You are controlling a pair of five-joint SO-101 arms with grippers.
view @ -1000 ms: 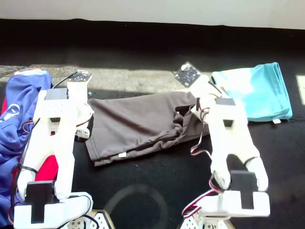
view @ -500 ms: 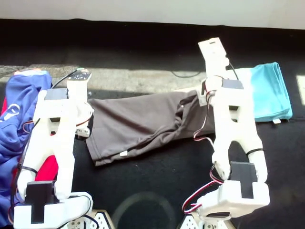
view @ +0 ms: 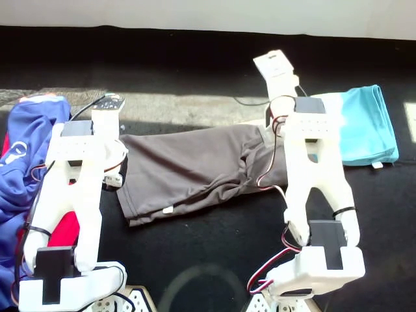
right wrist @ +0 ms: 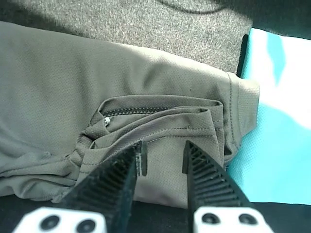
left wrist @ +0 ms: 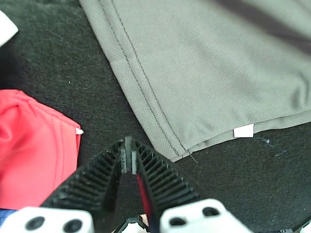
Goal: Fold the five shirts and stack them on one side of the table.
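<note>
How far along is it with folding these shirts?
Early. One teal shirt lies folded at one side. The grey shirt is in hand: spread out centrally, the open right gripper above its collar, the shut left gripper by its hem. Blue shirt and red shirt wait unfolded.

Left gripper (left wrist: 128,156): two black ribbed fingers (left wrist: 99,172), tips pressed together with nothing between them, above the black table cover (left wrist: 58,73). Grey shirt (left wrist: 209,68): lies flat on the cover; its double-stitched hem (left wrist: 141,85) runs to a corner just beside the fingertips, and a small white tag (left wrist: 243,131) sits at the adjoining edge. Red shirt (left wrist: 34,160): bunched on the gripper's opposite side, apart from the grey shirt.
</note>
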